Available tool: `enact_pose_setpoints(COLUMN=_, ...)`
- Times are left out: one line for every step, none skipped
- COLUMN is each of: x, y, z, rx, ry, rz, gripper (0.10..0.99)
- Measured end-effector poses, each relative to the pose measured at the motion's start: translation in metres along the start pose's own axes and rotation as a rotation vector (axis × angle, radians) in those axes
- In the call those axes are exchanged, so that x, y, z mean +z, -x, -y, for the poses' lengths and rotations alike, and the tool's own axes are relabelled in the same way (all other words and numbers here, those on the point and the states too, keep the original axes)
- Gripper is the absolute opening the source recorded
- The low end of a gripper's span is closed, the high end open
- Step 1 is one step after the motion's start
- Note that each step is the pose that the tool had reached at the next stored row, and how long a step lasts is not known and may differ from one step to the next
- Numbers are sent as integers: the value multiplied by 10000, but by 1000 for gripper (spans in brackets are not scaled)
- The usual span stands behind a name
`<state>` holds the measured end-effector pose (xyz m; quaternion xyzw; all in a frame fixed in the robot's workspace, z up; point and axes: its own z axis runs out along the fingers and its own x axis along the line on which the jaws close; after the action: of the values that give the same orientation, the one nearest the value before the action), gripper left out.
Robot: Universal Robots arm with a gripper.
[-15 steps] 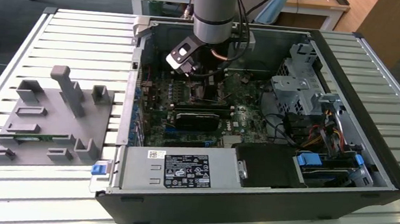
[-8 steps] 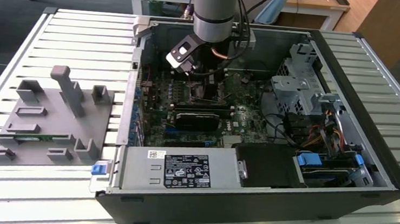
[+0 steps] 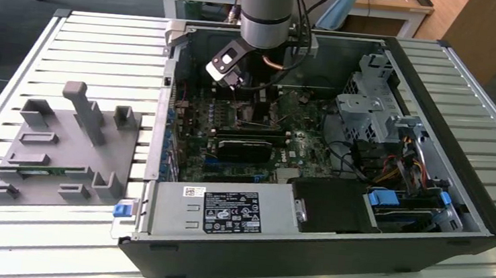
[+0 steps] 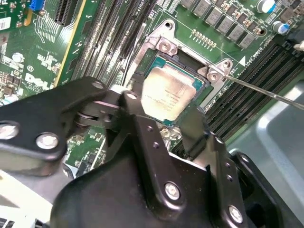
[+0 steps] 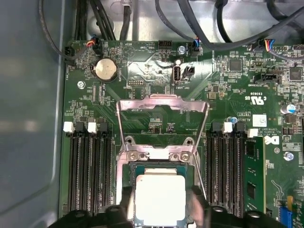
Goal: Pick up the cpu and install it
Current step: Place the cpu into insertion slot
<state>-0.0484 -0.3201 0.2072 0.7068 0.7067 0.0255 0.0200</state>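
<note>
One cpu (image 5: 159, 199) sits in the socket (image 5: 156, 155), between the gripper's (image 5: 161, 202) two open fingers (image 5: 125, 206).

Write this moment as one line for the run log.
gripper: around cpu | cpu: at socket | bracket: open | grip: unclear

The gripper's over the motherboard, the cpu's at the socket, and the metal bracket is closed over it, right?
No: the first wrist view shows the metal bracket flipped open, leaving the cpu uncovered. The gripper is over the motherboard, with the cpu at the socket.
</note>
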Motion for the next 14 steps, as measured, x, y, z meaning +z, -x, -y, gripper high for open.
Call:
enact_pose_setpoints(x=-11, y=0, z=0, rx=0, ry=-1, rz=0, gripper=533)
enact_pose_setpoints(x=-20, y=0, z=-1, rx=0, ry=0, rz=1, gripper=533)
enact_pose_setpoints(x=-28, y=0, z=-2, rx=0, ry=-1, rz=2, gripper=471)
enact_pose_setpoints(x=-35, y=0, z=-2, rx=-1, ry=-2, rz=4, gripper=416)
enact_pose_setpoints(x=-39, y=0, z=-3, rx=-1, ry=-3, rz=7, gripper=416)
enact_pose_setpoints(x=-42, y=-1, z=-3, rx=-1, ry=-2, rz=8, gripper=357)
enact_pose_setpoints(x=-46, y=-1, z=-3, rx=-1, ry=-2, rz=9, gripper=298)
enact_pose_setpoints(x=-51, y=0, z=-3, rx=-1, ry=-4, rz=10, gripper=239)
enact_pose_setpoints(x=-55, y=0, z=-3, rx=0, ry=-6, rz=11, gripper=239)
enact_pose_setpoints(x=-60, y=-1, z=-4, rx=0, ry=-8, rz=10, gripper=180)
enact_pose_setpoints(x=-66, y=-1, z=-4, rx=1, ry=-11, rz=10, gripper=122)
enact_pose_setpoints(x=-72, y=-1, z=-4, rx=0, ry=-12, rz=10, gripper=122)
enact_pose_setpoints(x=-77, y=-1, z=-5, rx=0, ry=-13, rz=10, gripper=122)
enact_pose_setpoints(x=-82, y=-1, z=-5, rx=0, ry=-14, rz=11, gripper=106)
